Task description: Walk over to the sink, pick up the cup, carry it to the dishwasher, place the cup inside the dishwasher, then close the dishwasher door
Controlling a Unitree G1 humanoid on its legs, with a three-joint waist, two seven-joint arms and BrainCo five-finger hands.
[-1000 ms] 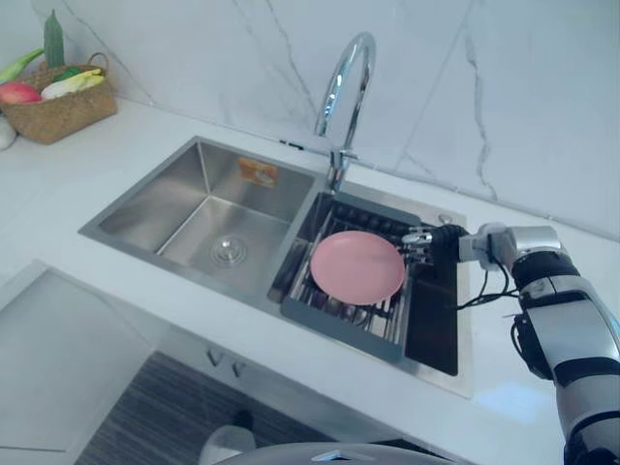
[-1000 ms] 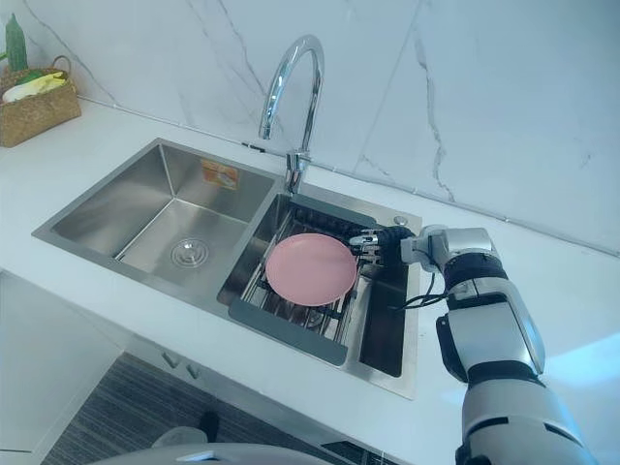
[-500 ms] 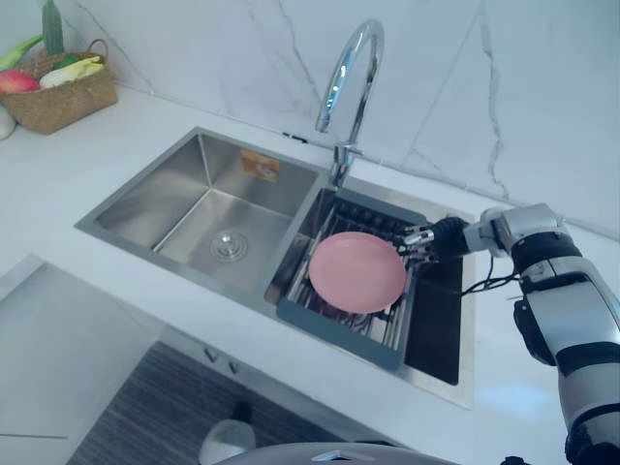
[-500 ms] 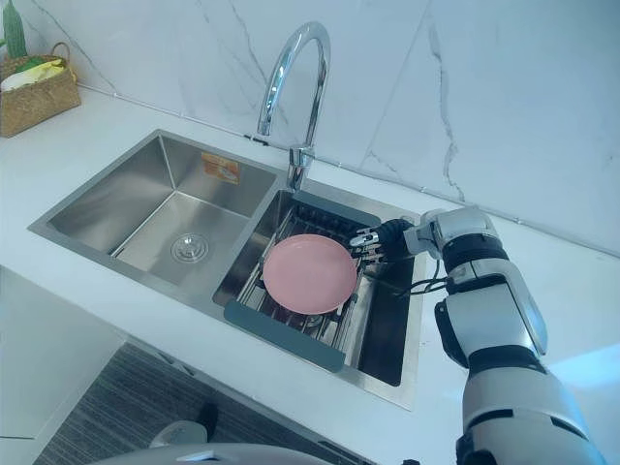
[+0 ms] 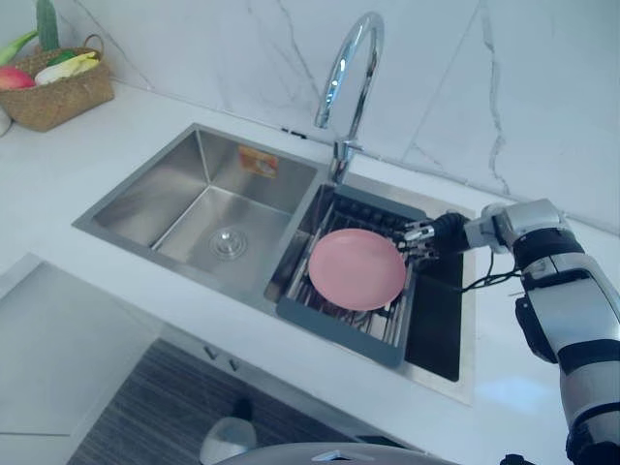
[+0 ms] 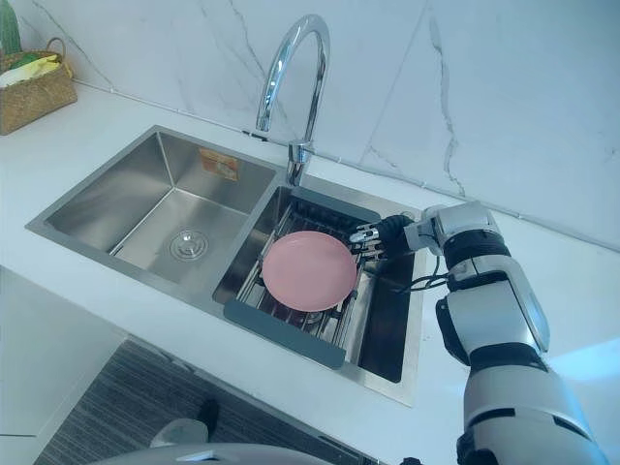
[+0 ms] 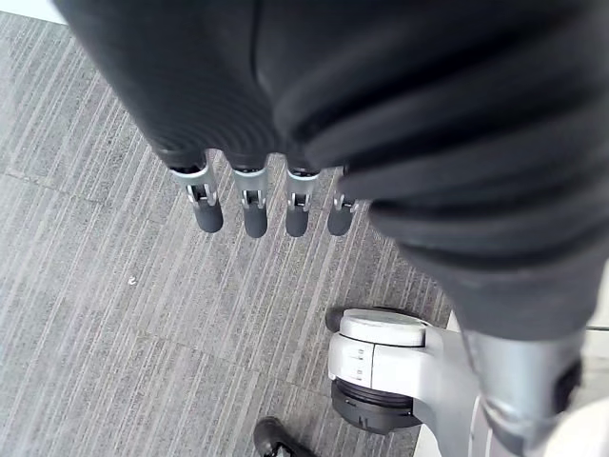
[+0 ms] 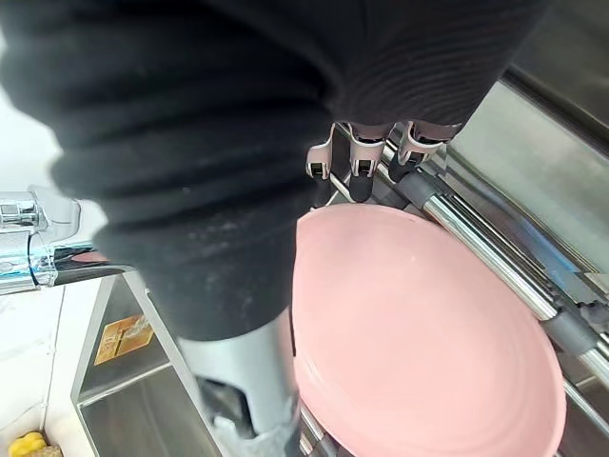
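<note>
While the right hand (image 5: 436,234) hovers open-fingered and empty just beside the round pink plate (image 5: 356,269) lying on the grey dish rack (image 5: 334,325) in the stainless steel sink (image 5: 184,194), the pick-up step looks unfinished, needing fingers lowered and curled round the rim.

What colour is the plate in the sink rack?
Pink all over. The plate shows best in the right wrist view.

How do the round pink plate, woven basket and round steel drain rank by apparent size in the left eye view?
1-2. Round pink plate and woven basket: look alike; basket is farther, partly cropped.
3. Round steel drain.
</note>
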